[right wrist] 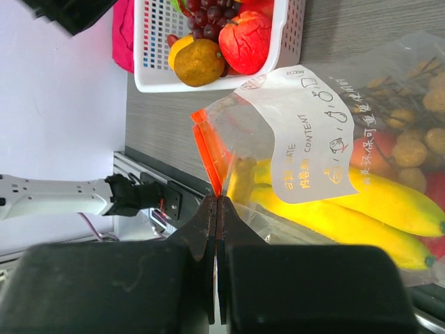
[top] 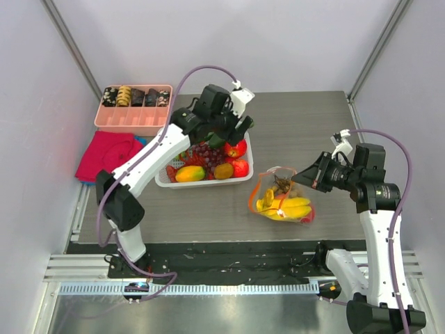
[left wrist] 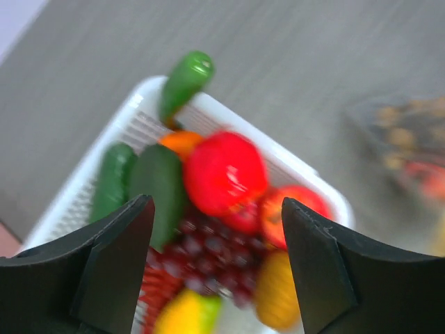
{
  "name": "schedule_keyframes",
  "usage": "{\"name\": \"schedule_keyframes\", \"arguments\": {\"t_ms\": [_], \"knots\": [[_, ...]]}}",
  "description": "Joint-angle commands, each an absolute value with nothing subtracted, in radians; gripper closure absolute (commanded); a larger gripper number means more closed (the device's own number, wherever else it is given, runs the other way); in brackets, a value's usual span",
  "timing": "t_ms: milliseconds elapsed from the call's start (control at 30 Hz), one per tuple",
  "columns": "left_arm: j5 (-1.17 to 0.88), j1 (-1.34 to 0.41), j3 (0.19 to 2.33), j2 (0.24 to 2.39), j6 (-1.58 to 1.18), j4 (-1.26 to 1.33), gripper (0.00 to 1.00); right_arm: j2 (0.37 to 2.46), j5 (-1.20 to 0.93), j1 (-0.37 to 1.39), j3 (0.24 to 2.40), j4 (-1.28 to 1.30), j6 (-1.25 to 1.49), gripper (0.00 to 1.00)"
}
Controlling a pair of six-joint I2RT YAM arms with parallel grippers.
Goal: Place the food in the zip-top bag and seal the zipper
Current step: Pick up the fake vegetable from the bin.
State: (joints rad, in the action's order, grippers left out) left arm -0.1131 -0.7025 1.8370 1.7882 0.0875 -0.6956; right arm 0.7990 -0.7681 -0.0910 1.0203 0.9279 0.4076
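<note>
Our right gripper (right wrist: 217, 203) is pressed together on the orange zipper (right wrist: 206, 149) of the bag (right wrist: 306, 132), with bananas (right wrist: 361, 209) inside just beyond its tips. Over at our left gripper (left wrist: 219, 216), the jaws are spread wide and hold nothing, and a red fruit (left wrist: 224, 172) sits directly below in the basket (left wrist: 135, 118).

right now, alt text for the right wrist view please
The right tool is shut on the orange zipper strip of a clear bag holding bananas. A white basket of fruit sits beyond it.

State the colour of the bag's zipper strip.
Orange-red zipper, clearest in the right wrist view.
</note>
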Motion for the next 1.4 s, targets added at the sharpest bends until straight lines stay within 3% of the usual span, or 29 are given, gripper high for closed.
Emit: {"name": "schedule_keyframes", "arguments": {"t_ms": [0,467,567,600,667,700,767,967,1167,1367], "knots": [[-0.028,-0.704,1.853,1.885,0.357,-0.476,0.23,0.781,-0.781,-0.091,1.009,0.825,0.491,0.99],[-0.107,-0.677,1.940,2.155,0.568,-0.178,0.31,0.790,-0.788,-0.091,1.002,0.810,0.508,0.99],[-0.116,-0.672,1.966,2.187,0.535,-0.178,0.46,0.792,-0.788,-0.091,0.997,0.808,0.505,0.99],[-0.121,-0.672,1.974,2.190,0.528,-0.179,0.57,0.790,-0.788,-0.091,0.996,0.807,0.503,0.99],[-0.136,-0.669,1.973,2.180,0.506,-0.178,0.70,0.793,-0.787,-0.091,0.996,0.808,0.499,0.99],[-0.140,-0.666,1.970,2.169,0.496,-0.176,0.83,0.795,-0.787,-0.091,0.996,0.807,0.499,0.99],[-0.126,-0.660,1.967,2.132,0.453,-0.172,0.91,0.798,-0.788,-0.091,0.994,0.807,0.502,0.99],[-0.091,-0.635,1.931,1.999,0.349,-0.118,1.00,0.802,-0.804,-0.091,0.963,0.761,0.537,0.99],[-0.009,-0.624,1.821,1.827,0.296,-0.041,1.00,0.781,-0.838,-0.091,0.887,0.592,0.707,0.99],[0.032,-0.623,1.695,1.568,0.005,-0.116,1.00,0.759,-0.839,-0.089,0.845,0.344,0.934,0.99]]}}
